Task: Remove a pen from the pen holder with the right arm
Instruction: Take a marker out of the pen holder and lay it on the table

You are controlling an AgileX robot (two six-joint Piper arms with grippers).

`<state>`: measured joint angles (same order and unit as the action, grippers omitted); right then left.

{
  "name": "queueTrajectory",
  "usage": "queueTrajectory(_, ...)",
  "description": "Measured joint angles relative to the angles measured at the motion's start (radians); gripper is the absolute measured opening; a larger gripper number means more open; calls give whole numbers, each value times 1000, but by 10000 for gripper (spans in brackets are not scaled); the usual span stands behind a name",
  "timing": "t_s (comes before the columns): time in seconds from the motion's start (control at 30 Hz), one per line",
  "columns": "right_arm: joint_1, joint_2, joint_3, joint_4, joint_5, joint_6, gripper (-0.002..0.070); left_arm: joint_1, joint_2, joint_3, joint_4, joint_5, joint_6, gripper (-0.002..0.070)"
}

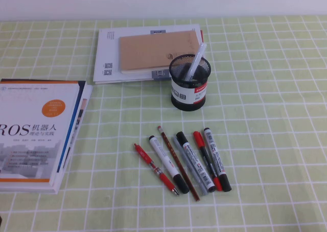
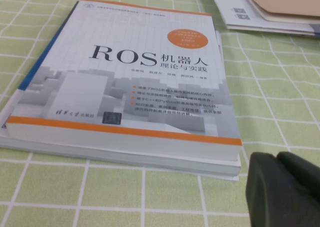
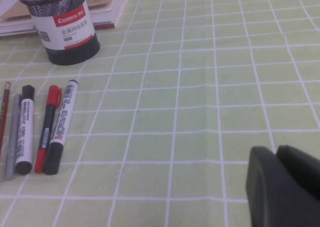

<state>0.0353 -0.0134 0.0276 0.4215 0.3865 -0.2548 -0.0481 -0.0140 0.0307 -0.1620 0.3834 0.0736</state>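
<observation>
A black mesh pen holder with a white label stands at mid-table, and one white pen leans inside it. In the right wrist view the pen holder sits far off from my right gripper, which is shut and empty, low over bare tablecloth. My left gripper is shut too, holding nothing, just beside the corner of the ROS book. Neither arm appears in the high view.
Several pens and markers lie in a row in front of the holder, also seen as markers in the right wrist view. The ROS book lies at the left. A white book with a brown notebook lies behind the holder.
</observation>
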Motion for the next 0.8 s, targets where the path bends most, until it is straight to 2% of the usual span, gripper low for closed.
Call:
queueTrajectory(0.5,0,0,0,93,-20,0,-12,0,0,0,0,0,0,-8)
queueTrajectory(0.8,0,0,0,288,-153,0,-12,0,0,0,0,0,0,-8)
